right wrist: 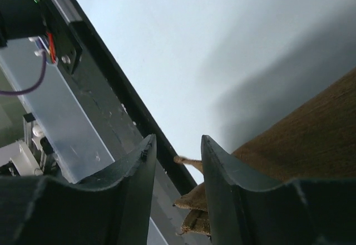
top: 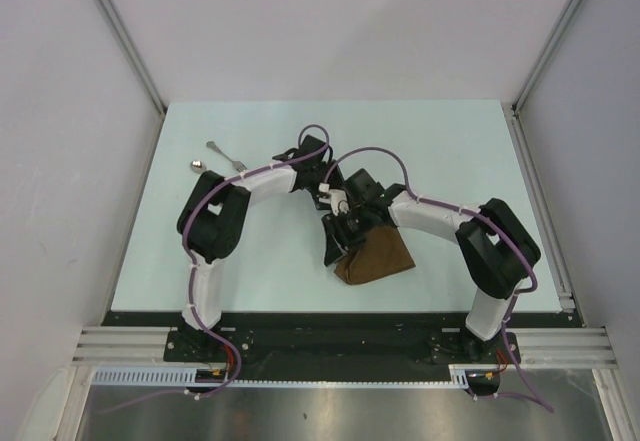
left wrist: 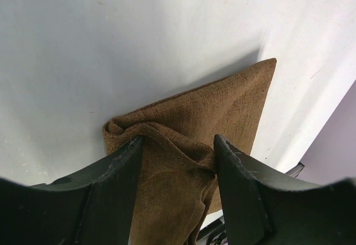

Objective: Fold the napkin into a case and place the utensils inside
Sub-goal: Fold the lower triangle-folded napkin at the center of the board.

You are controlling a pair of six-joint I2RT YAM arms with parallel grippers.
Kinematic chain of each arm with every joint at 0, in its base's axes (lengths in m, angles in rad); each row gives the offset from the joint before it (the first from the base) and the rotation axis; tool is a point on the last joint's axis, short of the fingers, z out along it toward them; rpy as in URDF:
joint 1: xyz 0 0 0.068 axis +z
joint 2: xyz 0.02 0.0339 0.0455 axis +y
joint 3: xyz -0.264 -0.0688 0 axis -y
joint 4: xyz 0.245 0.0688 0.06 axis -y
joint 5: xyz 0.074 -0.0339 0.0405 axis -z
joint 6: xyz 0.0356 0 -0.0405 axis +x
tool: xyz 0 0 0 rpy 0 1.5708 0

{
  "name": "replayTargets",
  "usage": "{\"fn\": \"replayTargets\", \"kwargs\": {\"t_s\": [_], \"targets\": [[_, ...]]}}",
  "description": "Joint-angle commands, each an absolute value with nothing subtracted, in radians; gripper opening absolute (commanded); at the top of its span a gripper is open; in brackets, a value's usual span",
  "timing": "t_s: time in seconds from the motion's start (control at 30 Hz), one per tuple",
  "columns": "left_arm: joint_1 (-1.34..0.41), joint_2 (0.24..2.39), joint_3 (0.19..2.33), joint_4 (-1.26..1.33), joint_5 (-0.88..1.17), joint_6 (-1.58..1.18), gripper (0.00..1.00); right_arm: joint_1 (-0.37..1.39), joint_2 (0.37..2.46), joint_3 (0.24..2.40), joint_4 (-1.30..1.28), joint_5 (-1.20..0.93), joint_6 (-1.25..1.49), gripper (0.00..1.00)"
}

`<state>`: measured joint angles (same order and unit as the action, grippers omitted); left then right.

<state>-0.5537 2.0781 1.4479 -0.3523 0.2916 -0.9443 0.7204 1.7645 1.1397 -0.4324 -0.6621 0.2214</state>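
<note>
Both hands at napkin (top: 376,257), mid-surface: left hand (left wrist: 178,150) open around a bunched fold; right hand (right wrist: 177,155) grip unclear. Thin, limp cloth; best gripped at corners or hems.

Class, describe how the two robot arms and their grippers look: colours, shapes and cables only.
Both arms have white links with bulky black joints, and a purple cable runs along each. The left gripper and right gripper have two thick black fingers.
</note>
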Motion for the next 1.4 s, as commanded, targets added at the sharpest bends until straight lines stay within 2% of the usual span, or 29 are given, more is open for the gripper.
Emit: {"fn": "replayTargets", "kwargs": {"t_s": [0.0, 0.13, 0.37, 0.83, 0.97, 1.2, 1.3, 1.37], "targets": [[-0.552, 2.083, 1.48, -0.342, 0.288, -0.953, 0.59, 0.732, 1.766, 1.183, -0.552, -0.634, 0.143, 0.41], [-0.549, 2.082, 1.48, -0.339, 0.287, -0.951, 0.59, 0.716, 1.712, 1.144, -0.601, -0.566, 0.118, 0.37], [-0.549, 2.094, 1.488, -0.334, 0.294, -0.951, 0.59, 0.634, 1.625, 1.037, -0.608, -0.534, 0.112, 0.36], [-0.551, 2.039, 1.502, -0.342, 0.29, -0.873, 0.6, 0.563, 1.614, 0.957, -0.545, -0.534, 0.113, 0.34], [-0.552, 2.043, 1.558, -0.414, 0.325, -0.798, 0.61, 0.552, 1.586, 0.931, -0.514, -0.538, 0.147, 0.36], [-0.549, 2.043, 1.571, -0.497, 0.377, -0.868, 0.62, 0.546, 1.551, 0.885, -0.407, -0.526, 0.238, 0.38], [-0.548, 2.043, 1.572, -0.483, 0.394, -0.893, 0.62, 0.545, 1.542, 0.873, -0.381, -0.509, 0.288, 0.4], [-0.549, 2.042, 1.572, -0.483, 0.393, -0.896, 0.62, 0.542, 1.526, 0.868, -0.376, -0.5, 0.317, 0.45]]}}
